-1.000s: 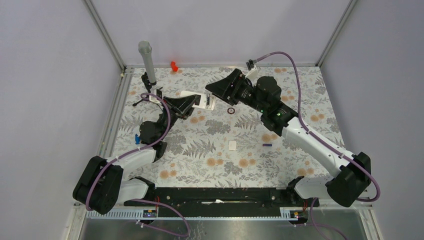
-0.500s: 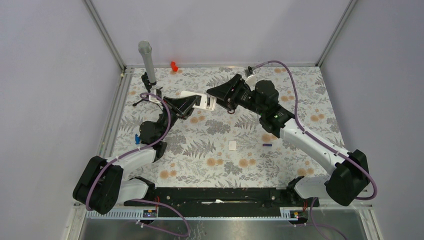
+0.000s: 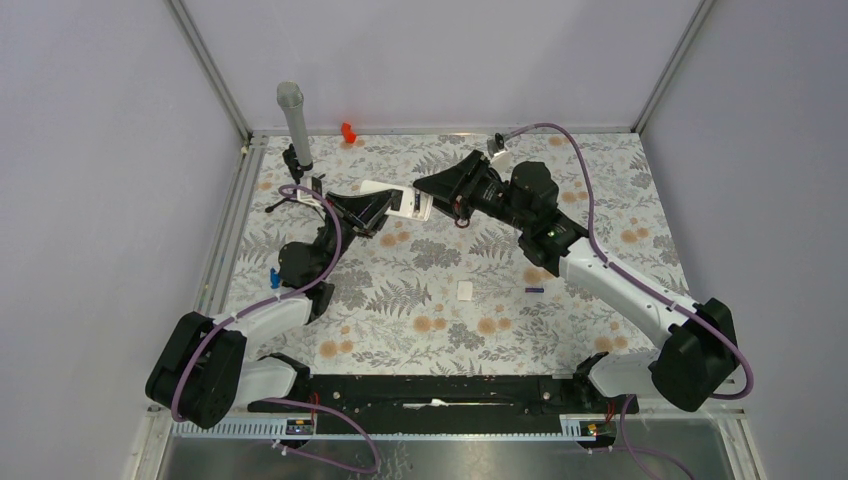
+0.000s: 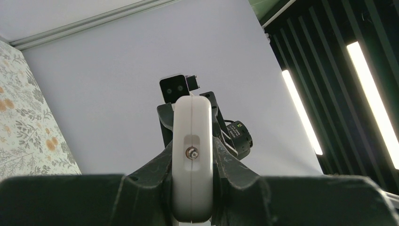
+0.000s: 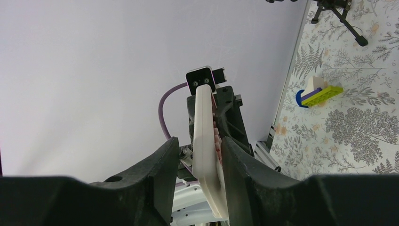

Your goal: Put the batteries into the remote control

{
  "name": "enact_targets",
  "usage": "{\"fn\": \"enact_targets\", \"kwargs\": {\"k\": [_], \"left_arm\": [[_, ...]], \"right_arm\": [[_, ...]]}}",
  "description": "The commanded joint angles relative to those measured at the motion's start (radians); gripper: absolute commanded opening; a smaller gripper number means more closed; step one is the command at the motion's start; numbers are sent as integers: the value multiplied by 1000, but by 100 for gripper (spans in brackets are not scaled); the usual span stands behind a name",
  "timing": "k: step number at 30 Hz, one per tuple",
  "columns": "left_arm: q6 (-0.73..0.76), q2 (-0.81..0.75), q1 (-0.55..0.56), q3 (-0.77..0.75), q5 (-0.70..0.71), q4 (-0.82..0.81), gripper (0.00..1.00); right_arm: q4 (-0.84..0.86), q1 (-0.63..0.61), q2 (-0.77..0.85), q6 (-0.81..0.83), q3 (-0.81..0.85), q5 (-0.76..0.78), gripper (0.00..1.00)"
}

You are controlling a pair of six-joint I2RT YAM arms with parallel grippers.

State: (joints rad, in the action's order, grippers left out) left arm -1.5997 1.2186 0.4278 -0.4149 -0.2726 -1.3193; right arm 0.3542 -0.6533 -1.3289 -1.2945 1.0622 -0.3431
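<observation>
White remote control (image 4: 191, 141): likely light, rigid, slick; clamped in left fingers (image 4: 150, 172) at 9 o'clock; straddled, ungripped, by right fingers (image 5: 157, 169).

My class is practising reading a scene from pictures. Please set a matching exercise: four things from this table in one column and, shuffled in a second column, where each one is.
Things:
1. remote control
2. purple battery
3. white cover piece
4. small red object

Places:
A. flat on the table, near its middle
B. at the table's far edge
C. clamped between the left fingers, off the table
D. on the table, close by the right forearm

Pairs: 1-C, 2-D, 3-A, 4-B
</observation>
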Motion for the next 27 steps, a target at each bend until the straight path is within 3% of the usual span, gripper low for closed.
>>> {"fn": "enact_targets", "kwargs": {"k": [1,16,21,27], "left_arm": [[17,-12,-1,-60,12,-112,0],[-28,16,-2,-76,36,-124,0],[-35,26,-1,-59,45,-124,0],[-13,35,-3,-30,38,-96,0]], "right_arm": [[57,5,-6,-15,-2,-27,44],[70,4,2,-30,-33,-33,36],[60,6,-1,-9,-17,-19,46],[21,25,11,78,-13,28,69]]}}
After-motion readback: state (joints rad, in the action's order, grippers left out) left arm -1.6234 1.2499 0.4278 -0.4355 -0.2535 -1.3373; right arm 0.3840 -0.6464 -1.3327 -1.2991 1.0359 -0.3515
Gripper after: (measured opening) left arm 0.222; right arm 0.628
